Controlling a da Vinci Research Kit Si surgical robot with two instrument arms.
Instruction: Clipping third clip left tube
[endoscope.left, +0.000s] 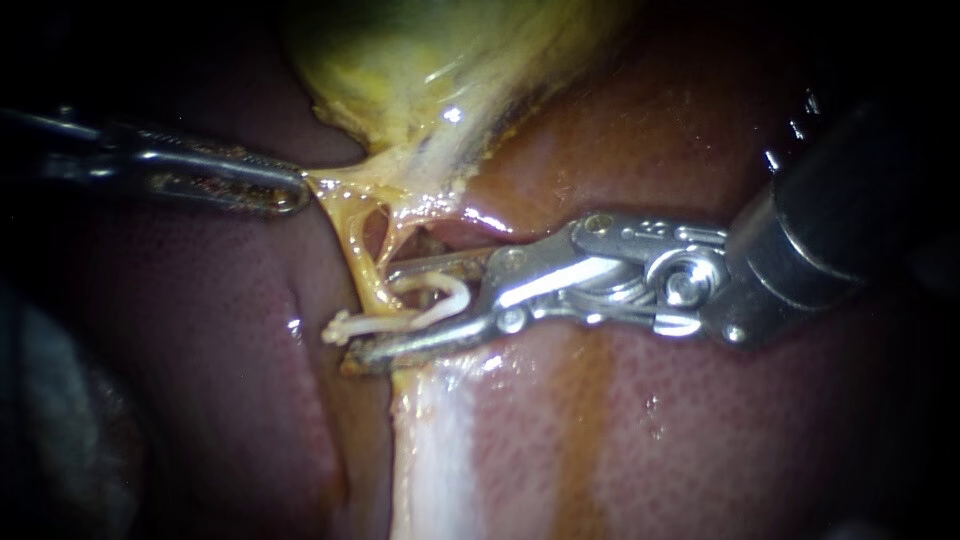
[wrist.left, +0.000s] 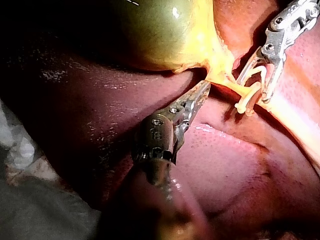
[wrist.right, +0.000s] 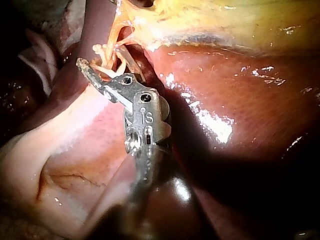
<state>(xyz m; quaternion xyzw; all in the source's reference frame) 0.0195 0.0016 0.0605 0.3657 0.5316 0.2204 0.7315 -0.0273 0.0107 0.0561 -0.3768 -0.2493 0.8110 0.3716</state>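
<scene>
My right instrument (endoscope.left: 372, 315) comes in from the right, its two jaws standing wide apart with a white clip (endoscope.left: 425, 305) seated between them. Jaws and clip straddle the left tube (endoscope.left: 358, 255), a thin yellow strand running down from the gallbladder (endoscope.left: 420, 60). A second strand (endoscope.left: 397, 232) lies just to its right. My left instrument (endoscope.left: 292, 190) is shut on the yellow tissue at the gallbladder's neck and holds it taut to the left. The left wrist view shows its jaws (wrist.left: 202, 91) on that tissue, with the clip (wrist.left: 250, 92) beyond. In the right wrist view the clip (wrist.right: 102, 52) sits between the jaws (wrist.right: 102, 65).
Dark red liver (endoscope.left: 680, 430) fills the field around and below the tubes. A pale whitish band (endoscope.left: 440, 450) runs down it from under the clip. Pale cloth-like material (wrist.left: 25, 150) lies beside the liver in the left wrist view.
</scene>
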